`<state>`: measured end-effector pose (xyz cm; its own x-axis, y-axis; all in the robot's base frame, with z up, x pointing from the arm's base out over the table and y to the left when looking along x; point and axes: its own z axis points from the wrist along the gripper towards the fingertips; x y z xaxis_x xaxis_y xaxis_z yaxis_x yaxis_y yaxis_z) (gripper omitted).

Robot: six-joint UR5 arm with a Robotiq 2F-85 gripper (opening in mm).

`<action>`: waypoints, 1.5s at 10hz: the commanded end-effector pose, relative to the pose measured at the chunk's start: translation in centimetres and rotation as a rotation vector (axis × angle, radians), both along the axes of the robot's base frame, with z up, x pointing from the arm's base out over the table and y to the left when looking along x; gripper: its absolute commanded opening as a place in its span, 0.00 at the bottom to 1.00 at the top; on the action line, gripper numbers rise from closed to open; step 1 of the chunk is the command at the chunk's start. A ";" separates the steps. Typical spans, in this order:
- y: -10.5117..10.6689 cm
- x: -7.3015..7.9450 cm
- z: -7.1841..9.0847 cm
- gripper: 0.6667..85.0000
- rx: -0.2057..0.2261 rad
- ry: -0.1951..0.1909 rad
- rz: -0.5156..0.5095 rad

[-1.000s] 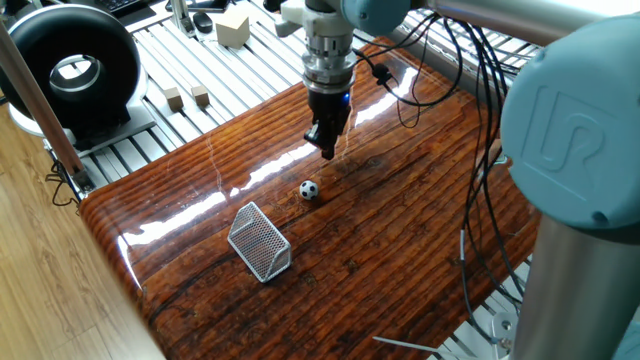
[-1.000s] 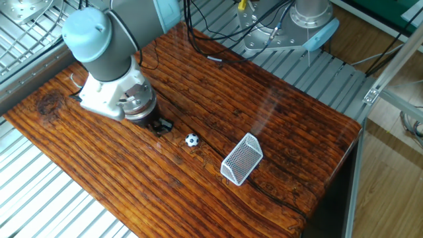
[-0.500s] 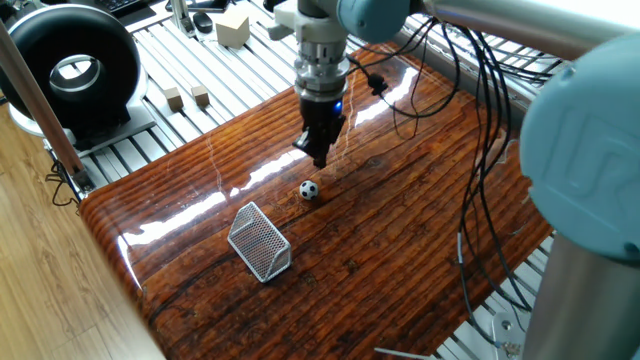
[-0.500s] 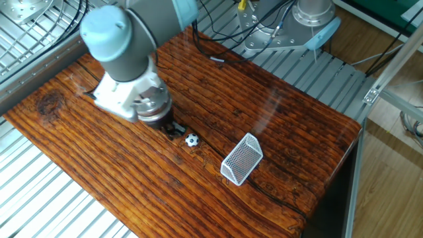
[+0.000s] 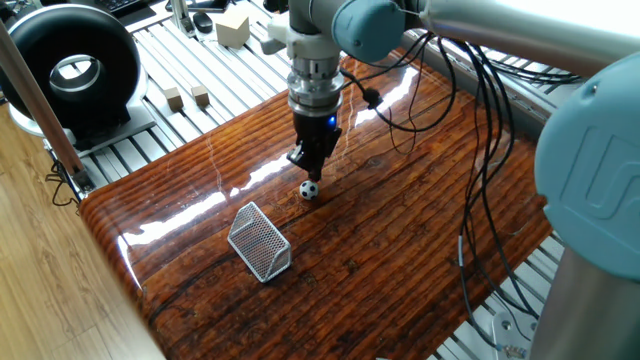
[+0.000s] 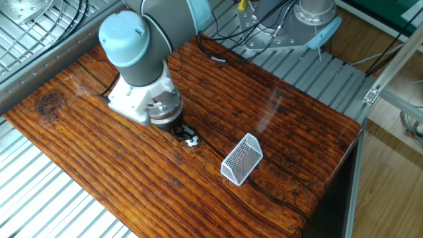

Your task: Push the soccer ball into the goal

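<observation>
The soccer ball [image 5: 310, 189], tiny, white with black patches, lies on the wooden board; in the other fixed view [image 6: 192, 141] the gripper partly covers it. My gripper [image 5: 306, 165] points down with its fingers together, the tips right at the ball's far side [image 6: 183, 133]. I cannot tell whether they touch the ball. The goal [image 5: 259, 241] is a small silver mesh wedge lying a short way from the ball on the side away from the gripper [image 6: 241, 158].
A big black ring-shaped device [image 5: 71, 70] stands at the back left. Small wooden cubes [image 5: 187, 97] and a larger block [image 5: 232, 29] lie on the metal slats behind the board. Black cables [image 5: 480, 150] hang at the right. The board's edge [image 5: 120, 260] is well away from the goal.
My gripper has moved steadily toward the ball and now stands right against it. The ball and the goal have not visibly moved.
</observation>
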<state>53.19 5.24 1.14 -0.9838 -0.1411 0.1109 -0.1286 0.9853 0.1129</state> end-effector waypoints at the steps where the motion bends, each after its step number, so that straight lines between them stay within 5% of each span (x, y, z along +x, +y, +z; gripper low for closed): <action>1: 1.0 -0.5 -0.1 0.00 0.023 0.012 -0.022; 3: 4.0 -2.3 0.6 0.00 0.114 0.106 -0.127; 5: 9.2 -2.5 2.5 0.00 0.256 0.195 -0.336; 6: 10.2 -2.6 3.3 0.00 0.287 0.228 -0.378; 8: 7.7 -3.1 3.0 0.00 0.203 0.225 -0.302; 11: 6.2 -3.1 2.5 0.00 0.149 0.205 -0.265; 15: 6.2 -3.3 2.7 0.00 0.150 0.213 -0.266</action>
<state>49.88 11.44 3.55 -0.9471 0.0834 0.3099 0.1666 0.9531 0.2526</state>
